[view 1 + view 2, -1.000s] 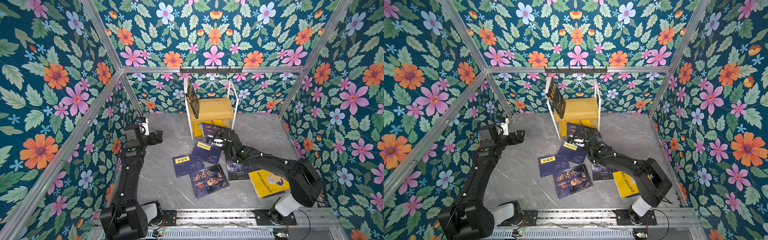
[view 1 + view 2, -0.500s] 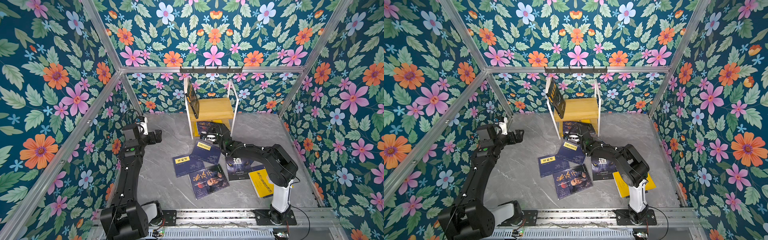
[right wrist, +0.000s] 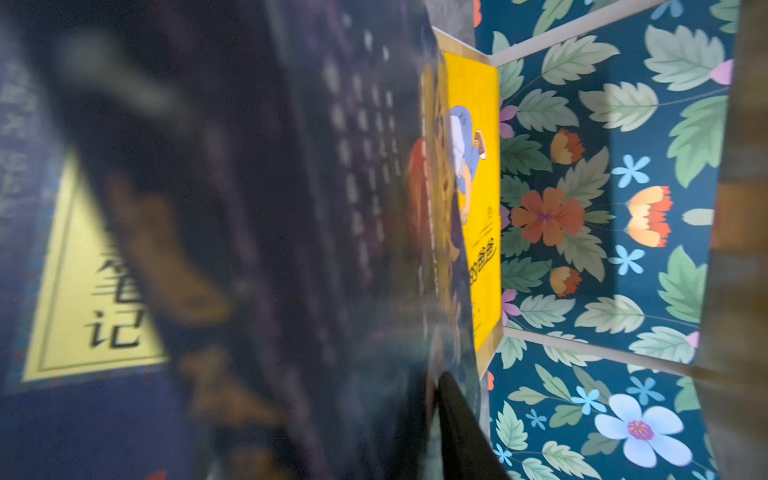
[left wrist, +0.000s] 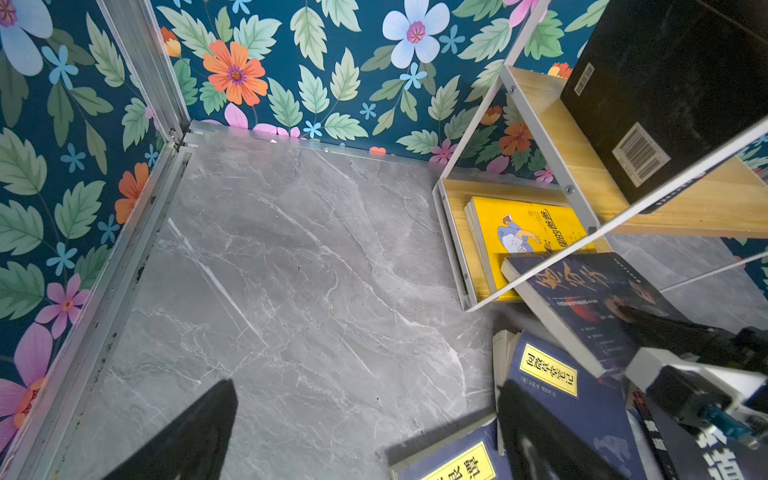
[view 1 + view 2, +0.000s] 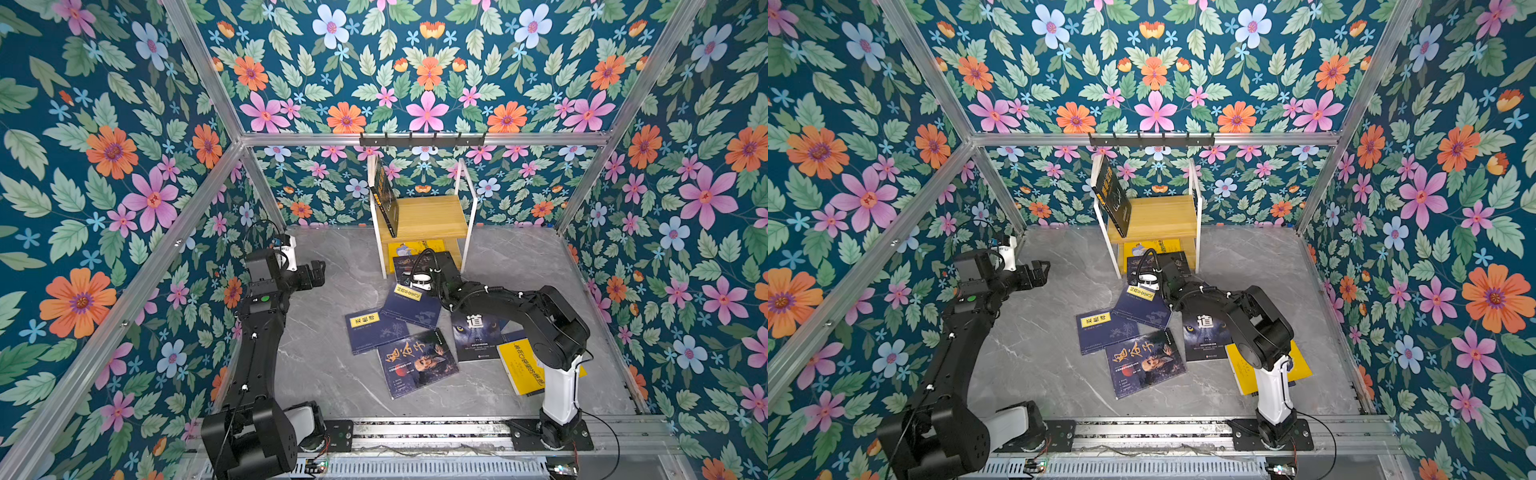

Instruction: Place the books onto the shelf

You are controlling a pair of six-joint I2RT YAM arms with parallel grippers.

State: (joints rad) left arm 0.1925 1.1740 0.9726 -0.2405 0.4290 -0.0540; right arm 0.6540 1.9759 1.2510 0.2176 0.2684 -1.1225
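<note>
- Nearby, loose books [image 5: 419, 361] lie flat on the floor [image 5: 324, 374].
- Left, the left gripper [image 5: 318, 272] hovers with its jaws spread wide, empty.
- Farther, the right gripper [image 5: 436, 266] meets a dark book [image 4: 573, 291]; I can't tell if it grips.
- That book juts from the shelf [image 5: 428, 216]'s lower tier, tilted over a yellow book [image 4: 523, 232]; released so, it may slide out.

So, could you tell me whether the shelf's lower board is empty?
No, a yellow book lies flat on the lower board of the shelf.
</note>
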